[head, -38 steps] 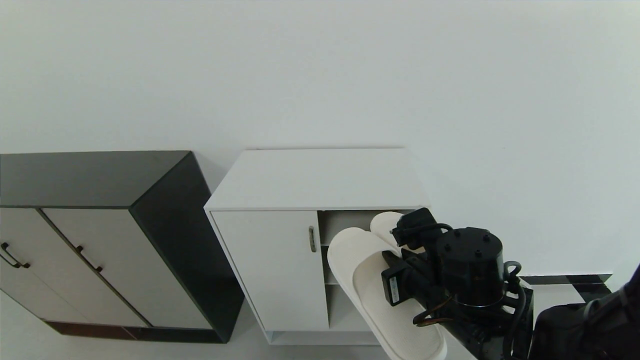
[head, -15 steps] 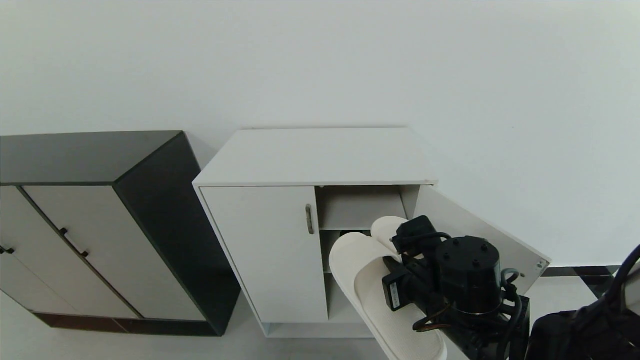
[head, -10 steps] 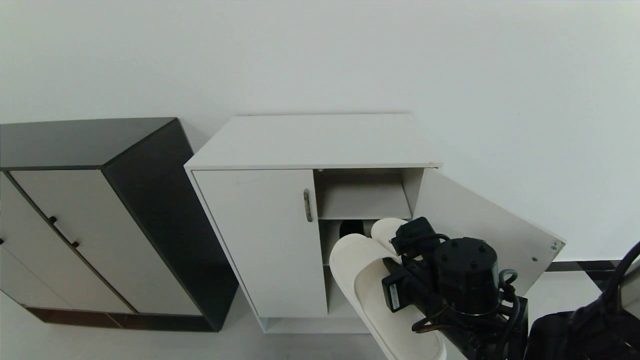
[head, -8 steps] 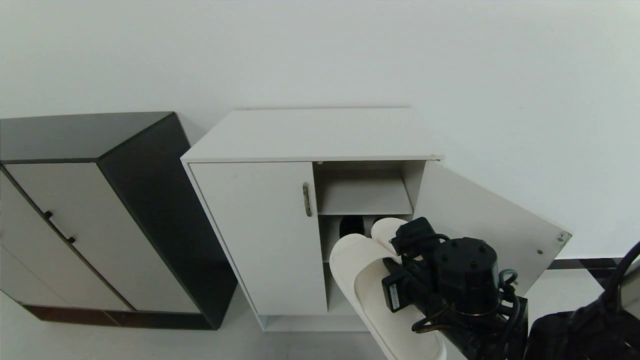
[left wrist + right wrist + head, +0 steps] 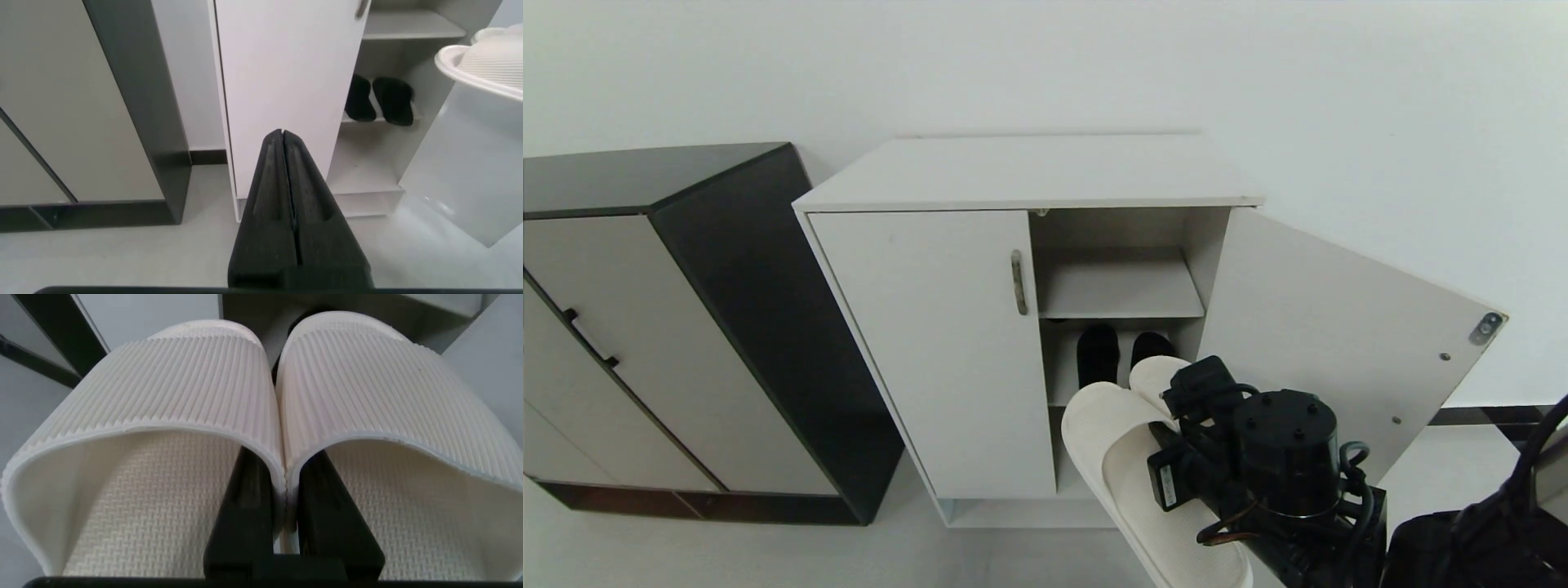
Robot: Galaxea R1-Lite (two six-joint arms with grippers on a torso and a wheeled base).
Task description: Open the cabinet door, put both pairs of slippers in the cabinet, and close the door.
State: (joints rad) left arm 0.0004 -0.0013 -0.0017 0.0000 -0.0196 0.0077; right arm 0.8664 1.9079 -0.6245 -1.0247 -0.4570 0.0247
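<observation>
Lower right of the head view: the right gripper (image 5: pixel 282 518) pinches the adjoining inner edges of the white slippers (image 5: pixel 1131 465). They are held before the white cabinet (image 5: pixel 1029 171) at centre, whose right door (image 5: pixel 1339 327) stands open. Black slippers (image 5: pixel 1098 355) lie on the middle shelf (image 5: pixel 1062 376). The left gripper (image 5: pixel 282 175), fingers pressed together, faces the closed left door (image 5: pixel 931 343).

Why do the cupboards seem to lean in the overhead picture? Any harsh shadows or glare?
Head view: a wide lens splays the white cabinet and dark cabinet; light is soft, no glare. Left wrist view: the black slippers sit in mild shelf shade. Right wrist view: the white slippers are evenly lit.
</observation>
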